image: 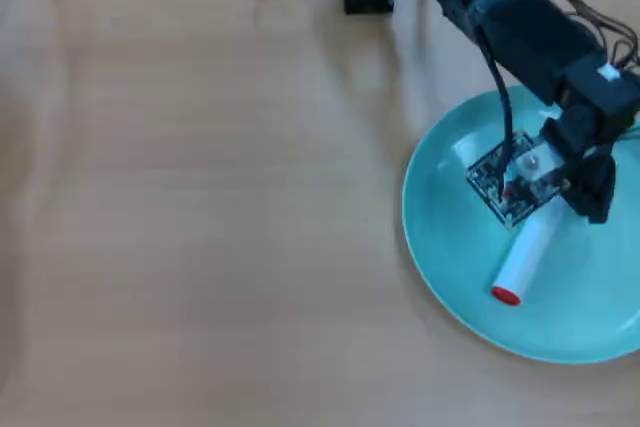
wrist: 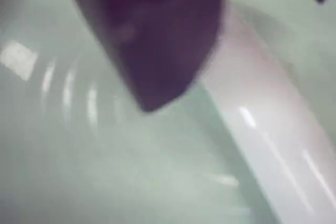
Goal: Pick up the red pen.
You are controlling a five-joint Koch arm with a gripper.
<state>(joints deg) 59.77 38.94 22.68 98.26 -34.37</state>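
Surface: light wooden table (image: 200,197), bare left of the plate in the overhead view. Item 1: teal plate (image: 440,247), at the table's right edge. Item 2: red pen (image: 525,252), lying on the plate, white barrel slanted, red end toward the plate's lower rim. Item 3: gripper (image: 560,192), down over the pen's upper end; jaw state cannot be told. Wrist view: blurred; dark finger (wrist: 157,40) beside pen (wrist: 273,129).

Red pen's (image: 527,250) cap end (claw-hidden)
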